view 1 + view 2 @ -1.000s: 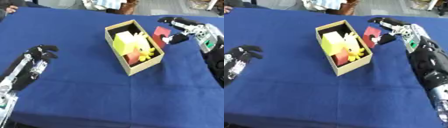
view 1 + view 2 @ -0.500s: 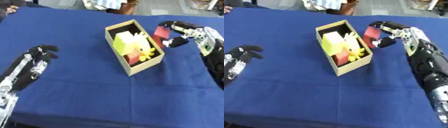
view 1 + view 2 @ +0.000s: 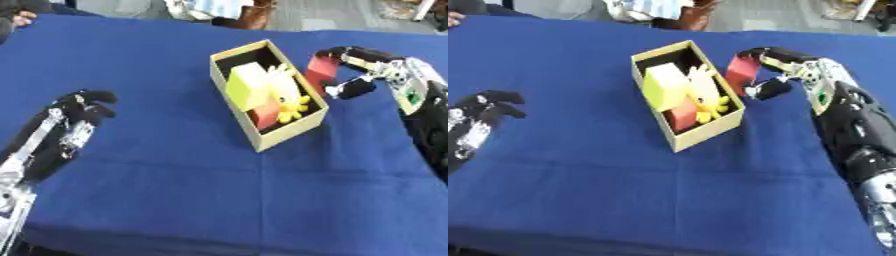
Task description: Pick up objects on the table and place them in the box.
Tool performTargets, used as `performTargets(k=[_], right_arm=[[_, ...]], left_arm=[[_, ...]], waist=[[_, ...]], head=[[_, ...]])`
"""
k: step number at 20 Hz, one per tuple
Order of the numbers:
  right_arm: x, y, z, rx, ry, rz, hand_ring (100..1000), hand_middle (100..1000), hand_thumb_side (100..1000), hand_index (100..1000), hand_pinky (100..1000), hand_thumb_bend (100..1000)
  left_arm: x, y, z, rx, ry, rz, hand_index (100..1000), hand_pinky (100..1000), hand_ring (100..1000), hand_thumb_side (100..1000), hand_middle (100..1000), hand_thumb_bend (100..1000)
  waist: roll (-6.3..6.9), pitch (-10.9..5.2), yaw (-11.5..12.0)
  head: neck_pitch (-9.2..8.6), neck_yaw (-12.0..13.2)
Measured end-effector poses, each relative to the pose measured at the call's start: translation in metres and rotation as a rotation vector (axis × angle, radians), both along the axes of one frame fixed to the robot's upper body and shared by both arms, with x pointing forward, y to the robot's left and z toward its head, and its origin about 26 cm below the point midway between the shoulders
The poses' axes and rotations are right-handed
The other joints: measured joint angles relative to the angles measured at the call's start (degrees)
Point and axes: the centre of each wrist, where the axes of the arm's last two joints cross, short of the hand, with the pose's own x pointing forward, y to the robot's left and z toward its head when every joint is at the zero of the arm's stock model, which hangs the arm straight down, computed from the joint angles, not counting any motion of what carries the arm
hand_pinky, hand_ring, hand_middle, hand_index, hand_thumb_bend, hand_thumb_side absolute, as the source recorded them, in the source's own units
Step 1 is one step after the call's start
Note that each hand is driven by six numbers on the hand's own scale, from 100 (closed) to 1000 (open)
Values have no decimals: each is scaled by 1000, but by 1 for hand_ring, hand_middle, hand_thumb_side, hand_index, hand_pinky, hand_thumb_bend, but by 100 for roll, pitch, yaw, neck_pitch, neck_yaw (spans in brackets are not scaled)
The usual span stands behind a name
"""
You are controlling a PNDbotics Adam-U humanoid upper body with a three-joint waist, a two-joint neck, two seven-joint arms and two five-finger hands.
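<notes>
Now the right hand [image 3: 372, 70] has its fingers [image 3: 346, 52] and thumb curled around a red block [image 3: 321, 73], pinching it. That block is the thing to put away. It is tall and stands almost straight up, and it sits inside the hand, with the fingers over its top and the thumb by its lower side. It is just beside the box [image 3: 263, 140], at about 2 o'clock from the box's middle, close to the long wall. I cannot tell if it is off the blue counter [image 3: 192, 195] yet. From the hand, the open top of the box lies toward 8 o'clock, so I think the block must go up over the wall and then that way. The box already has a yellow block [image 3: 248, 86], a red thing [image 3: 265, 114] and a yellow toy [image 3: 290, 102] in it, so not much room is left. The left hand [image 3: 63, 131] rests at 9 o'clock, far from the box, with fingers loose and holding nothing. The right hand is much nearer.
</notes>
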Motion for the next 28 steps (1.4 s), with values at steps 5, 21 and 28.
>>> performTargets(k=[5,21,28], right_arm=[[0,1,1,20,-65,-9,607,565,201,1000,729,100],[2,32,61,220,-401,215,569,496,203,966,700,100],[0,68,77,188,-354,389,602,545,198,984,719,100]], left_arm=[[0,0,0,1,2,0,845,853,708,833,750,100],[0,0,0,0,4,-2,845,854,706,834,750,100],[0,0,0,0,6,-7,845,853,705,833,750,100]], waist=[[0,0,2],[0,0,-15],[0,0,9]], head=[[0,0],[0,0],[0,-31]])
